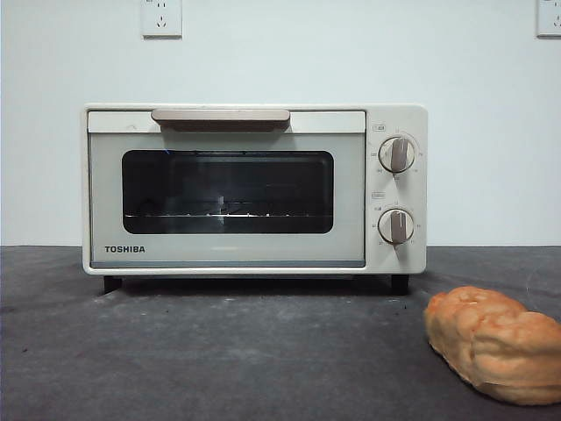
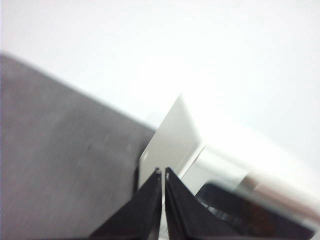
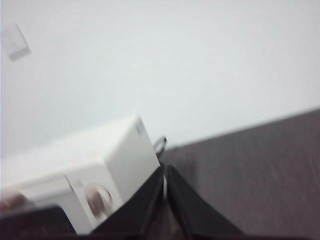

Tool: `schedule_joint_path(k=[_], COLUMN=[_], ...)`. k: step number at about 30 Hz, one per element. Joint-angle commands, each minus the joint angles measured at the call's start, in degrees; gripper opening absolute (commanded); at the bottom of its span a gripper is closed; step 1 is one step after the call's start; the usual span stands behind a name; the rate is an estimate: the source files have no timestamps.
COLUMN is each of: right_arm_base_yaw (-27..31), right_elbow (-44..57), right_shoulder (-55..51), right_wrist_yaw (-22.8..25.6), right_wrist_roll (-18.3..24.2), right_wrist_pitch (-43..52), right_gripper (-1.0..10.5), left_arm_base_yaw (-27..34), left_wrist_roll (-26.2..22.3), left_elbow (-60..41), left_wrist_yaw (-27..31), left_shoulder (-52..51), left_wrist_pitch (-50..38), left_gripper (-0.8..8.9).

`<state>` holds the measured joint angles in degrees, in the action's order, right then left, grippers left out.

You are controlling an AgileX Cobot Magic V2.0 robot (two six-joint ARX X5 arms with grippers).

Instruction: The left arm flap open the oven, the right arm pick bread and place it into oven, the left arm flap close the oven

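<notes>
The cream-white Toshiba oven [image 1: 254, 189] stands at the middle of the dark table with its door closed, beige bar handle [image 1: 220, 116] at the top and two knobs on its right side. The golden-orange bread [image 1: 498, 343] lies on the table in front of the oven, at the near right. Neither arm shows in the front view. My left gripper [image 2: 163, 172] is shut and empty, held high off the oven's [image 2: 175, 140] left end. My right gripper [image 3: 164, 171] is shut and empty, held high off the oven's [image 3: 100, 165] right end. The bread is hidden from the left wrist view, and only a bit of it shows in the right one.
A white wall stands behind the oven, with a socket [image 1: 161, 17] at the upper left and another [image 1: 550, 17] at the upper right. The dark grey table [image 1: 219, 351] stretches in front of the oven.
</notes>
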<state>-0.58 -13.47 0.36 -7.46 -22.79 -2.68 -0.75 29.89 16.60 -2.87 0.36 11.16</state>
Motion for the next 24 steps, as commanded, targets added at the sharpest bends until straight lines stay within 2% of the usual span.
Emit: schedule_joint_path(k=[1,6,10,24], right_arm_base_yaw=[0.1,0.1,0.1,0.0], right_elbow=[-4.1,-12.0,-18.8,-39.8], right_shoulder=[0.3,3.1,7.4,29.5], right_wrist_yaw=[0.0,-0.1,-0.9,-13.0], right_wrist_roll=[0.1,3.2,7.4,20.0], right_wrist_pitch=[-1.3,-7.3,-14.0,-41.6], right_gripper=[0.1,0.1,0.1,0.1], left_arm_base_yaw=[0.0,0.0,0.0,0.0], left_wrist_roll=[-2.0,-5.2,-9.3,-23.0], left_elbow=[4.2,10.9,16.1,33.1], left_wrist_yaw=[-0.1,-0.3,-3.8,-18.1], left_shoulder=[0.2,2.6,6.4,28.4], left_wrist_pitch=[-0.3,4.3,9.9,31.9], left_gripper=[0.16,0.16,0.16,0.16])
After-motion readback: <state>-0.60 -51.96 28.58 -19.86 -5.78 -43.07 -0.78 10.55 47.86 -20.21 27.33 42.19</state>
